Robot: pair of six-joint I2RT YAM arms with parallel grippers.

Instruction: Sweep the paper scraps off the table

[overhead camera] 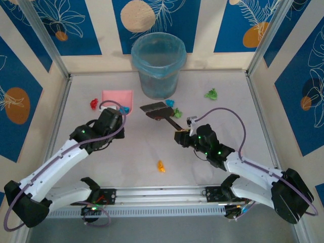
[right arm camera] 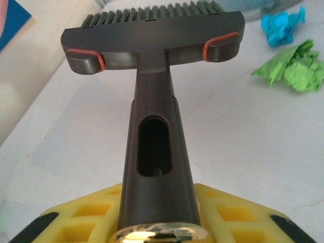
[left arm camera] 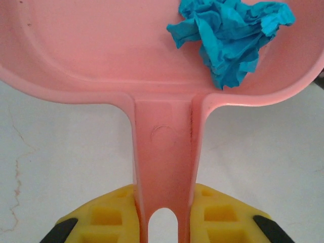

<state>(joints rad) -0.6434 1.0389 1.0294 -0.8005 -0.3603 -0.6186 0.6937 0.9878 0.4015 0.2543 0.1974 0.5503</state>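
Firmly, left hand (left arm camera: 162, 220) pinches dustpan (left arm camera: 101, 50), right hand (right arm camera: 157, 217) pinches brush (right arm camera: 152, 101), paper scraps (overhead camera: 161, 166) crumpled and bright

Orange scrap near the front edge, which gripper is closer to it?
Right. The right gripper is just beyond and right of the orange scrap; the left gripper is farther away, beyond and left.

bright even light, soft shadows, slight blur

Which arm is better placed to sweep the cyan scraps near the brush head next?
Right. The right gripper is shut on the brush, whose head sits just beside the cyan scraps. The left gripper is shut on the dustpan handle, so it probably suits catching.
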